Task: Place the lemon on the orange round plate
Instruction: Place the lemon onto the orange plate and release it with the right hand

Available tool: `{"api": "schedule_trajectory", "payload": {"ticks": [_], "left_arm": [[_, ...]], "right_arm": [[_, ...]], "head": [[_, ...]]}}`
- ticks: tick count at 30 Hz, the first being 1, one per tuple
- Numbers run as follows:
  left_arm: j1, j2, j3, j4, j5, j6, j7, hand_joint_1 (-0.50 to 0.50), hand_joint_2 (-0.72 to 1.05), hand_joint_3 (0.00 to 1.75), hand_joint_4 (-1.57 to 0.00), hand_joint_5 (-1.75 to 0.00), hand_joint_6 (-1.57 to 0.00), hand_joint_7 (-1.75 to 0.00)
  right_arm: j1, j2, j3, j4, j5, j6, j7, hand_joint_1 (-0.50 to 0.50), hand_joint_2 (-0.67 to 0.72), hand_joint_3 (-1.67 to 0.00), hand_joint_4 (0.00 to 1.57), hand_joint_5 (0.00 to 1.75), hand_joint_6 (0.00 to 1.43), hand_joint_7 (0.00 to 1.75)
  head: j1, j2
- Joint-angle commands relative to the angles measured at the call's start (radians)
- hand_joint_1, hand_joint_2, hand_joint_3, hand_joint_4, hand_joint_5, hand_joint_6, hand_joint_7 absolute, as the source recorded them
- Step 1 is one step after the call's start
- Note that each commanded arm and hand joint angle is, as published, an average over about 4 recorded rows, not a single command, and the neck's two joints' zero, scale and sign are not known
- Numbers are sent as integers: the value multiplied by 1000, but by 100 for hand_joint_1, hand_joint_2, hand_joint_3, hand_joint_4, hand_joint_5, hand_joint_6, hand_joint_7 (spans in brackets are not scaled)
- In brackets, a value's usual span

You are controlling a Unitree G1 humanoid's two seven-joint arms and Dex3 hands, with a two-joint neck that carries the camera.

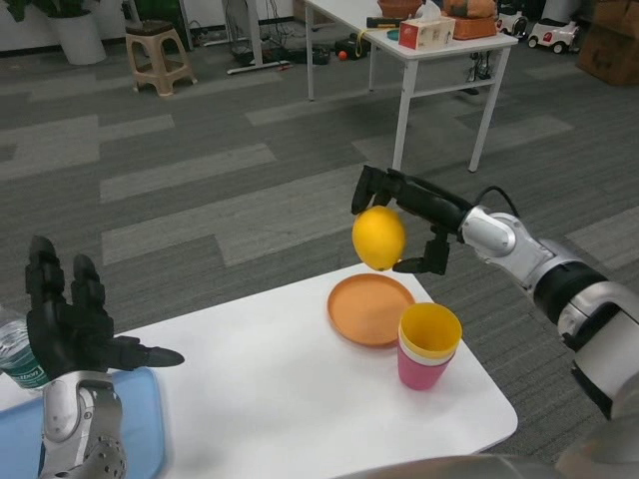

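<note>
A yellow lemon (378, 238) hangs in the air above the far edge of the orange round plate (370, 308), held by my right hand (404, 215), whose fingers grip it from above and behind. The plate lies flat on the white table (280, 399) near its far right corner, with nothing on it. My left hand (70, 319) is raised at the left side over a blue tray, fingers spread and holding nothing.
A yellow cup stacked in a pink cup (428, 345) stands just right of the plate. A blue tray (145, 424) lies at the table's left, with a plastic bottle (14, 354) beside my left hand. Another white table (419, 45) and a stool (160, 55) stand far back.
</note>
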State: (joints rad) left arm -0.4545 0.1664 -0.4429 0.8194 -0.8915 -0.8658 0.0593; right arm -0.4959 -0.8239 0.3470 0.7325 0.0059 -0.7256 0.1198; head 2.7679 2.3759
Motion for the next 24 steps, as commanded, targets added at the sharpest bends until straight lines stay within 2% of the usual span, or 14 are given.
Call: {"api": "schedule_trajectory", "payload": {"ticks": [1, 9, 15, 21, 24], "left_arm": [[-8, 5, -3, 1, 2, -2, -1, -50, -64, 9, 0, 0, 0, -3], [-13, -4, -3, 7, 2, -2, -1, -50, -64, 9, 0, 0, 0, 0], [-13, -8, -6, 15, 2, -2, -1, -50, -64, 9, 0, 0, 0, 0], [-14, -14, -7, 20, 2, -2, -1, -50, -64, 9, 0, 0, 0, 0], [-18, -14, -9, 21, 2, -2, -1, -50, -64, 9, 0, 0, 0, 0]], "right_arm": [[-86, 1, 83, 81, 5, 2, 6, -33, 15, -159, 17, 155, 29, 168], [-242, 77, 263, 227, 4, 2, -35, -33, 15, -159, 17, 155, 29, 168], [-348, 131, 456, 327, 2, 8, -77, -33, 15, -159, 17, 155, 34, 168], [-399, 154, 613, 405, 2, 33, -96, -33, 15, -159, 20, 155, 34, 166], [-401, 161, 637, 425, 1, 41, -104, -33, 15, -159, 20, 155, 34, 166]], "head": [[-4, 0], [-10, -8], [-28, -16], [-34, -23], [-37, -28]]}}
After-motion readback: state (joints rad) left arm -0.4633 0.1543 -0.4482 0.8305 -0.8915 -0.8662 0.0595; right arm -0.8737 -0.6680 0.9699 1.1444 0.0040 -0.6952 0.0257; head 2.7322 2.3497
